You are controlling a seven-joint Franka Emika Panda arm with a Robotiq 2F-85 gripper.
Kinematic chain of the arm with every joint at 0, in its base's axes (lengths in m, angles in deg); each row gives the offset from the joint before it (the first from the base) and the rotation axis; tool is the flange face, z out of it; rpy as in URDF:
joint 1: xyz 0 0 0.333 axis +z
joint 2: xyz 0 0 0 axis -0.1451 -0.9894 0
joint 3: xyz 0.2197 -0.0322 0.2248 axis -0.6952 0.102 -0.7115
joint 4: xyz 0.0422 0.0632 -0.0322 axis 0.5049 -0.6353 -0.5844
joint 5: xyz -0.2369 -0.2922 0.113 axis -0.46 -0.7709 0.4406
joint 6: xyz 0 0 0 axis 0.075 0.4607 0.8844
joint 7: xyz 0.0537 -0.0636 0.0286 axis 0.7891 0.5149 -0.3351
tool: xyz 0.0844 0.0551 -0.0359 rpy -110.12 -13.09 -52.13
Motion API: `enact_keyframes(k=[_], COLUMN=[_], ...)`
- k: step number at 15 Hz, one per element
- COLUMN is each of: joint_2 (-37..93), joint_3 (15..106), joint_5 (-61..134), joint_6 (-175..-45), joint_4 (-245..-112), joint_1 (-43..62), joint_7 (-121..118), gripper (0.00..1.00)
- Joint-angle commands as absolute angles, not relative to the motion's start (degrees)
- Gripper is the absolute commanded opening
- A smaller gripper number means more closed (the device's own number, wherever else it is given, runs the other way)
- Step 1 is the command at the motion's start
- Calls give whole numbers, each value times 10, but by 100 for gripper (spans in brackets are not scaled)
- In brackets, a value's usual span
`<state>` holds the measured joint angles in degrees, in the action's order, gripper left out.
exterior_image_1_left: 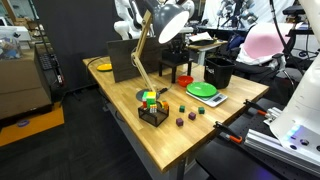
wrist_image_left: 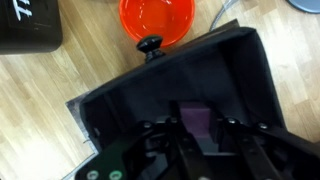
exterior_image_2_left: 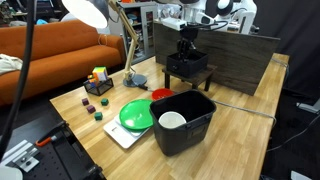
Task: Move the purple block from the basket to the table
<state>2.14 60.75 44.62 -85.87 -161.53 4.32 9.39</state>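
Although the gripper [exterior_image_1_left: 176, 50] hung right over the basket [exterior_image_1_left: 181, 68] at upper centre of an exterior view, the lamp head half hid it, and neither the block nor the jaw opening could be made out. The basket sat on a small dark stand on the table [exterior_image_1_left: 180, 132], with the taller bucket [exterior_image_1_left: 218, 72] just to its right in the frame.

Seen from the opposite end in an exterior view, the gripper [exterior_image_2_left: 187, 50] reached down into the top of the basket [exterior_image_2_left: 188, 72] at upper centre. The bucket [exterior_image_2_left: 185, 125] filled the foreground and a red bowl [exterior_image_2_left: 161, 94] lay between the two. The block was hidden here as well.

Only the wrist view showed it. The block [wrist_image_left: 195, 125] lay on the basket floor, lower centre of the frame, inside the dark walls [wrist_image_left: 120, 95]. The gripper [wrist_image_left: 196, 142] came in from the bottom edge with a finger on either side of the block. The pads were pressing on it. The bowl [wrist_image_left: 157, 20] sat at the top edge and bare table [wrist_image_left: 40, 110] at the left.

By my judgement the task was in its middle part. The reach into the basket was made, but the block was not yet lifted. Raising the block clear of the walls and setting it on the table were both left to do.
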Motion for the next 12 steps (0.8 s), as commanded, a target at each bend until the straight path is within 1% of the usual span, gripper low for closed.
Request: enact_keyframes(k=[1, 12], joint_2=[37, 121], joint_3=[605, 610], joint_5=[456, 445], joint_6=[-858, -856], joint_4=[-1619, -1665], joint_1=[39, 45], joint_7=[91, 88], gripper=[7, 7])
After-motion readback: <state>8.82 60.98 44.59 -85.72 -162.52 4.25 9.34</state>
